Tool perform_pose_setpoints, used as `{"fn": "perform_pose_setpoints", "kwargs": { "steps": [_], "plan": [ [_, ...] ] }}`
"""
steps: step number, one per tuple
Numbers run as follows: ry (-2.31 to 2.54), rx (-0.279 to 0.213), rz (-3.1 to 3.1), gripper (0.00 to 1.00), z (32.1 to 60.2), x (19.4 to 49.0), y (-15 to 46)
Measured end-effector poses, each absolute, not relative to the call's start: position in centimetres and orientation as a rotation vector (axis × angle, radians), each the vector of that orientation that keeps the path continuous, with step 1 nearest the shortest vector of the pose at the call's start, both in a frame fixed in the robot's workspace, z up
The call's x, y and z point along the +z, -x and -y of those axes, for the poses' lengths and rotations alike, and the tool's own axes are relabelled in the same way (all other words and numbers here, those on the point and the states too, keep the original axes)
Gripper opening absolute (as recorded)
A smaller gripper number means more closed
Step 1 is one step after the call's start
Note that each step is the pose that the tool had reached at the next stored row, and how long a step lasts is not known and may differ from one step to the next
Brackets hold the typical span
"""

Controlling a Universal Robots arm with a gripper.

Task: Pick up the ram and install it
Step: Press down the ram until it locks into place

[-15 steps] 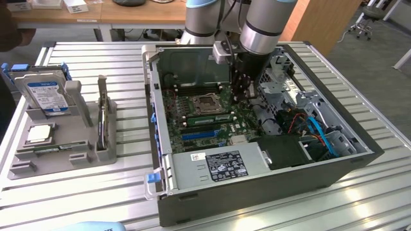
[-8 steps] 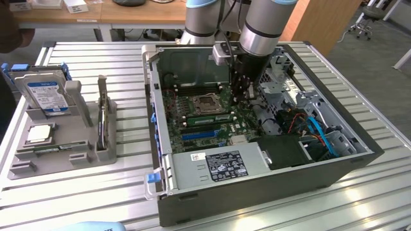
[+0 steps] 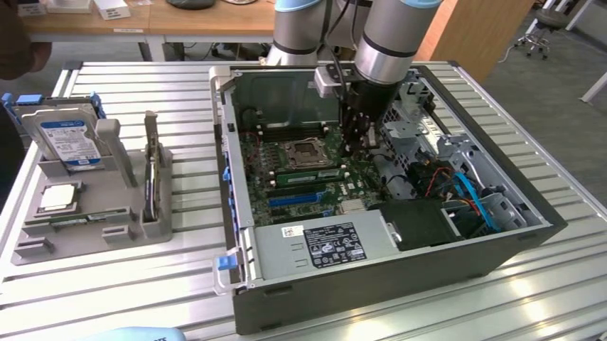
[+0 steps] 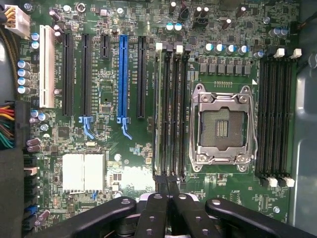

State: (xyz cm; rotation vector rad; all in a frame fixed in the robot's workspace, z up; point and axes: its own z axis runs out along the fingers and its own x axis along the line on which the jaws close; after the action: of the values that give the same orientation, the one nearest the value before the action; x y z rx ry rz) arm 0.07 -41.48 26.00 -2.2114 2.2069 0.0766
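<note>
Inside the open computer case (image 3: 242, 234), in the exterior view, you see the arm reaching straight down to the motherboard (image 3: 284, 195). The gripper (image 3: 359, 153) stands just beside the empty processor socket (image 3: 305, 150), toward the exterior view's right. The ram (image 3: 308, 173) stands on its edge in a memory slot near that socket, its green face turned to the camera. On the exterior view's left, the gray tray (image 3: 28, 252) carries the hard drive (image 3: 67, 138) and a silver processor chip (image 3: 59, 197). From the wrist view, you look down along the slots. The ram (image 4: 159, 109) appears as a thin pale line in the slot farthest from the socket (image 4: 223, 126), and the gripper (image 4: 167, 186) has its fingers (image 4: 159, 191) drawn narrow, closed together over one end of the stick. They do not clamp the board; whether they touch it, I cannot tell. To do this step well, I think you should keep the stick parallel to its slot and press straight down, not at an angle. Watch that the white latches (image 4: 159, 46) at the slot ends can close.
</note>
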Motion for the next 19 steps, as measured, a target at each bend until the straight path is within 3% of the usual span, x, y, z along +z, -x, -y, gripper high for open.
{"fn": "perform_pose_setpoints", "kwargs": {
  "steps": [19],
  "plan": [
    [2.211,0.077,-2.207,0.1,41.5,24.6,-0.1]
  ]
}}
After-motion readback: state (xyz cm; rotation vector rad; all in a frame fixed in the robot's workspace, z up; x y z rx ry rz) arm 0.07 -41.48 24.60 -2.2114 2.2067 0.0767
